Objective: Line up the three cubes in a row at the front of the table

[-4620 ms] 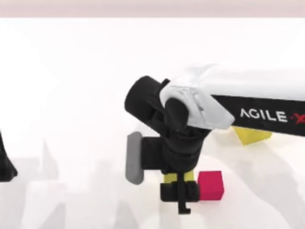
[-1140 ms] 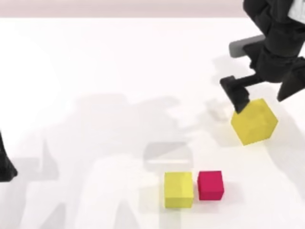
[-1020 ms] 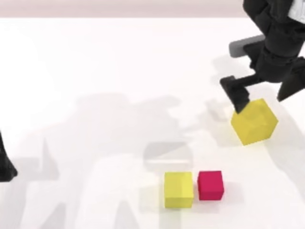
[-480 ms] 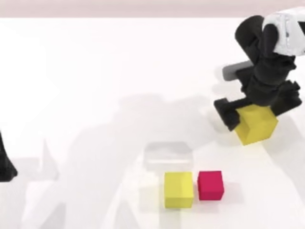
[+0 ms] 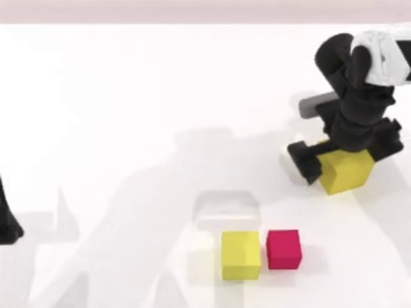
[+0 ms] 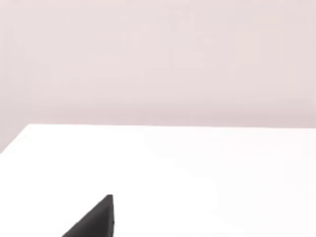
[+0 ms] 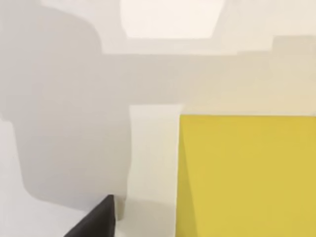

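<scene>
Right arm is reaching in from the right edge of the top view, its right pincer (image 5: 347, 157) sitting low over the largest yellow cube (image 5: 350, 172) at the right side of the surface (image 5: 128, 115). One black finger (image 5: 304, 163) is showing just beside the cube's left face, the other finger at the cube's far right side under the wrist. The fingers are standing apart, straddling the cube; whether they are touching its faces I cannot tell. The cube is lying rotated, its edges skewed against the surface's edges.

Right wrist view: the cube's yellow face (image 7: 247, 177) is filling much of the picture, a dark fingertip (image 7: 96, 219) showing beside it with a strip of white surface between the two.

The medium yellow cube (image 5: 241, 255) and the magenta-red cube (image 5: 284, 249) are sitting side by side near the front of the surface, yellow at left, red at right, very close or touching, edges square to the surface. The largest cube is lying well apart from this pair, farther back and to the right.

Left arm (image 5: 8, 221) is standing parked at the left edge of the top view. Left wrist view is showing bare surface, a pale wall and one dark fingertip (image 6: 94, 221); left pincer state: cannot tell
</scene>
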Robot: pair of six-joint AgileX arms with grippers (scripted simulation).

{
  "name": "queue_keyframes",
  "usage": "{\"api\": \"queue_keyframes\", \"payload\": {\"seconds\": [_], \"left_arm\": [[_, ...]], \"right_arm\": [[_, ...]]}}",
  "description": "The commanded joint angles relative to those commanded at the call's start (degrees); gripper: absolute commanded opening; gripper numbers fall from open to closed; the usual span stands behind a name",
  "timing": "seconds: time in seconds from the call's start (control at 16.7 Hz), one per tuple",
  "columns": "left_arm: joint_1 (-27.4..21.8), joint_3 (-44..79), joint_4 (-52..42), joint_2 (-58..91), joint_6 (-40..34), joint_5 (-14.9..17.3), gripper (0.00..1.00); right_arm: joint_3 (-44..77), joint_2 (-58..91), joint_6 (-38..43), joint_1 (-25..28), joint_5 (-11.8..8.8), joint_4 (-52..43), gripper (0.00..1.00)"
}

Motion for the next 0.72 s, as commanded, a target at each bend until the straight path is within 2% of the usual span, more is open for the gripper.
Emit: {"api": "queue_keyframes", "payload": {"seconds": [0.66, 0.72], "left_arm": [[0.0, 0.0, 0.0, 0.0, 0.0, 0.0, 1.00], [0.0, 0.0, 0.0, 0.0, 0.0, 0.0, 1.00]], "right_arm": [[0.0, 0.0, 0.0, 0.0, 0.0, 0.0, 0.02], [0.0, 0.0, 0.0, 0.0, 0.0, 0.0, 0.00]]}}
